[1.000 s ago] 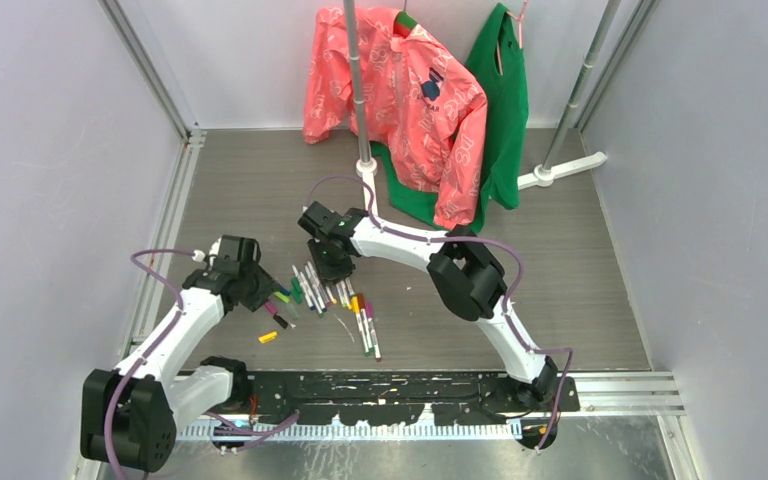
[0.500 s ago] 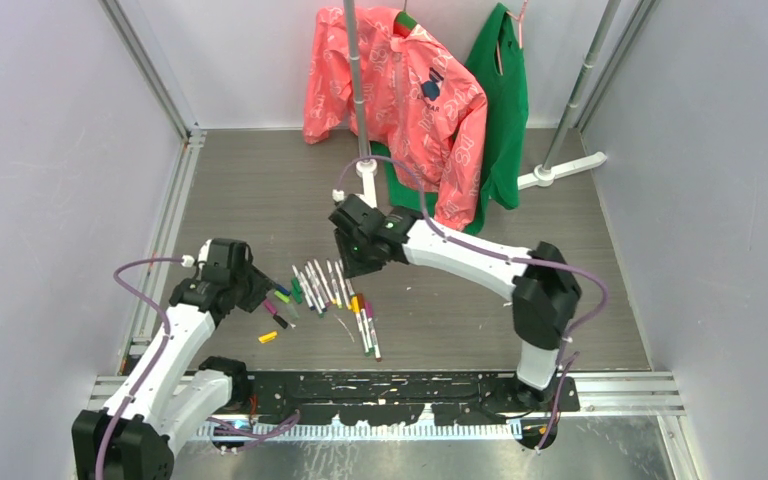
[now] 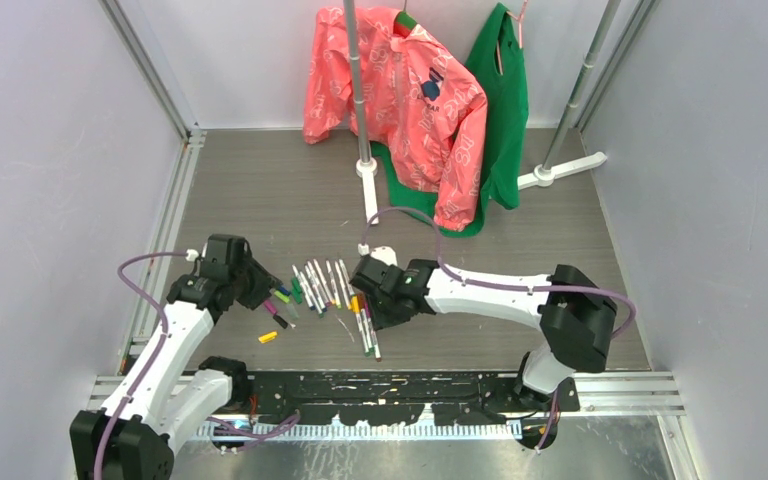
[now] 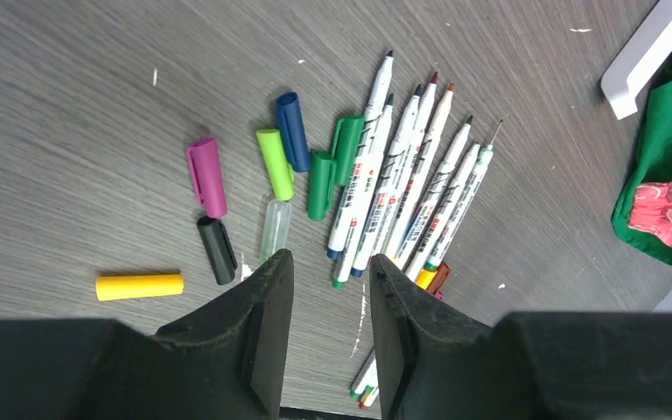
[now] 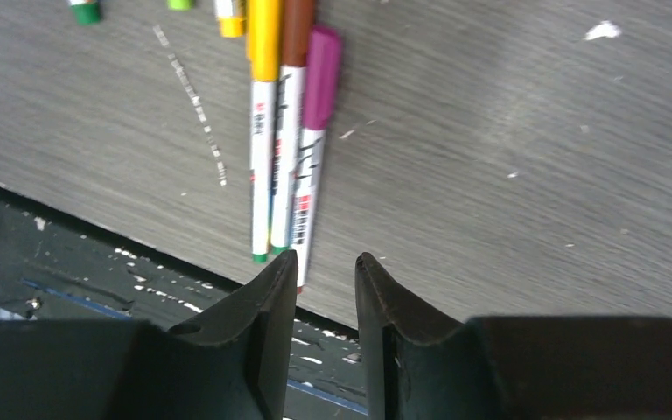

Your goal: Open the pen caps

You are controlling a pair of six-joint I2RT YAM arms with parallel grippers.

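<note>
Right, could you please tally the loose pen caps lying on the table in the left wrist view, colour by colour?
yellow cap: 1
magenta cap: 1
black cap: 1
light green cap: 1
blue cap: 1
dark green caps: 2
clear cap: 1
Total: 8

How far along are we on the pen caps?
Done: loose plastic caps, such as the yellow cap and magenta cap, lie beside a fan of bare-tipped white pens. In hand: nothing; left gripper and right gripper are open, empty. Left: at least the yellow-capped pen, brown-capped pen and purple-capped pen.
</note>
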